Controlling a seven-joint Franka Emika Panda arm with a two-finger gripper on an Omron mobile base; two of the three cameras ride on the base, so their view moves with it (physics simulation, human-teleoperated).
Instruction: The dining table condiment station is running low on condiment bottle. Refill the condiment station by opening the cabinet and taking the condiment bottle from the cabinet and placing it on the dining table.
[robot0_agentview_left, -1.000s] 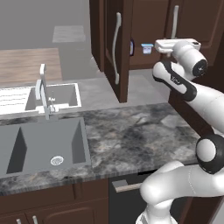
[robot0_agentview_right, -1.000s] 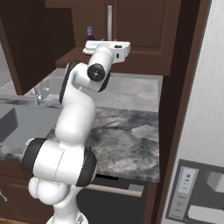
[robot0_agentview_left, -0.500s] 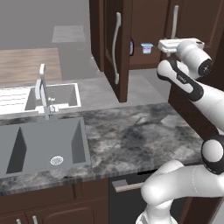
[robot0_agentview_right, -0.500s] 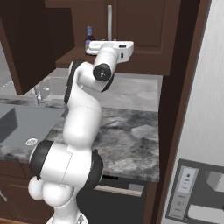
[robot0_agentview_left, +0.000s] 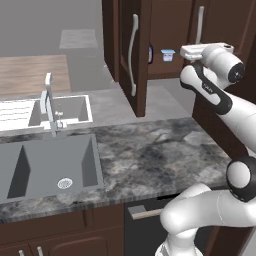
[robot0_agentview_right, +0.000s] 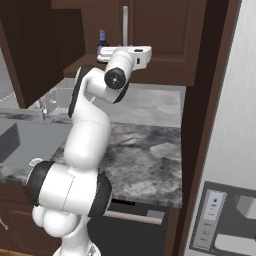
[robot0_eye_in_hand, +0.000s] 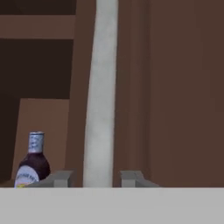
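- My gripper (robot0_eye_in_hand: 96, 178) is standing spread, one finger tip on each side of the silver handle (robot0_eye_in_hand: 100, 92), with gaps showing between the tips and the bar; I cannot tell whether either tip is touching it.
- In the left base view my gripper (robot0_agentview_left: 169, 52) is mostly hiding behind my own hand, so its tips are hard to make out there.
- The handle is running up the shut cabinet door (robot0_eye_in_hand: 175, 87) and is getting cut off at the top of the hand view.
- The bottle (robot0_eye_in_hand: 31, 161) is sitting on the cabinet (robot0_agentview_right: 165, 35) shelf, left of the handle in the hand view, with its foot cut off by my finger tip.
- From the right base view, my arm is covering most of the bottle (robot0_agentview_right: 102, 38); just the cap and neck are peeking out.
- The open door (robot0_agentview_left: 131, 55) is swinging out toward the counter (robot0_agentview_left: 150, 155) and is blocking the left part of the shelf.
- A sink (robot0_agentview_left: 30, 165) and faucet (robot0_agentview_left: 50, 102) are lying well apart to the left.
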